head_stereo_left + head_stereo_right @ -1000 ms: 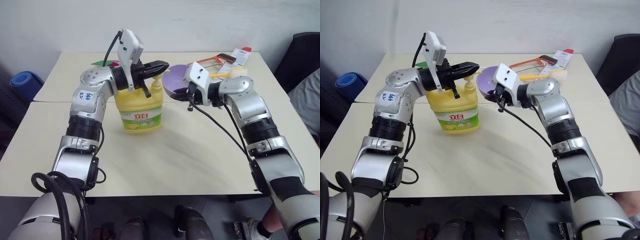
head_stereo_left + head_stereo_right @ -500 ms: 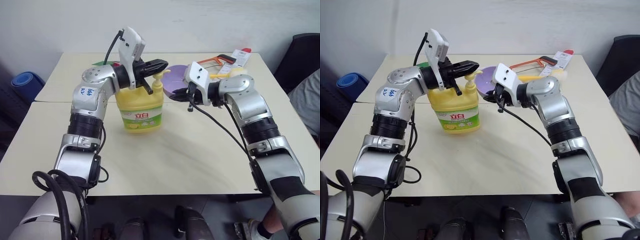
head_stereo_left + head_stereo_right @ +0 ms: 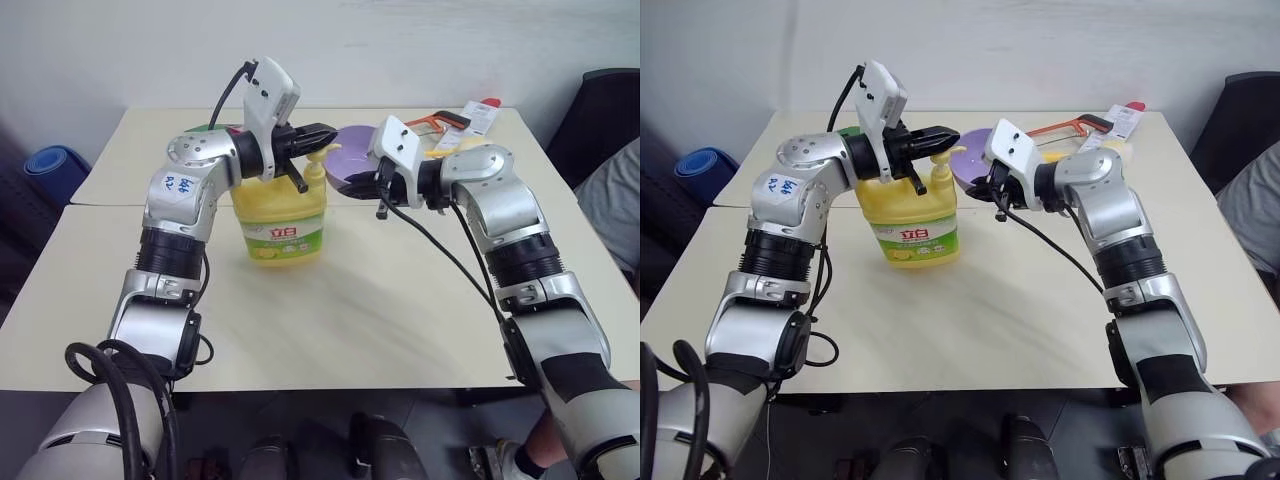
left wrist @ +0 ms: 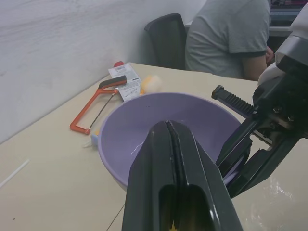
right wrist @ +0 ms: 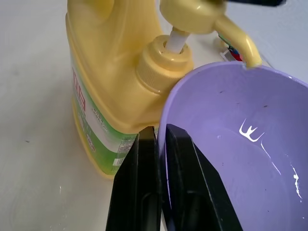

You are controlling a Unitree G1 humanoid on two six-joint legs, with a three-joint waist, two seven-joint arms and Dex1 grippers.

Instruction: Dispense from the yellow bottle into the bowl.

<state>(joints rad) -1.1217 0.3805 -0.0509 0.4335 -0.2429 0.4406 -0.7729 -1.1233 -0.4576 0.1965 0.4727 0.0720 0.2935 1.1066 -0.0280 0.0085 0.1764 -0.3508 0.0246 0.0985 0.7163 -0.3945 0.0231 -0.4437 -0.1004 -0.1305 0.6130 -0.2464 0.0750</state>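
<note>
The right gripper (image 5: 161, 144) pinched the rim of the lilac bowl (image 5: 226, 159), one finger inside and one outside, holding it under the spout of the yellow bottle (image 5: 113, 82). White streaks marked the bowl's inner wall beneath the pump nozzle.

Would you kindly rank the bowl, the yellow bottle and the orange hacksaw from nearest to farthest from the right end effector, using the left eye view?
1. bowl: its rim is pinched by the right end effector.
2. yellow bottle: just beside the bowl, toward the robot's left.
3. orange hacksaw: at the table's far edge.
</note>
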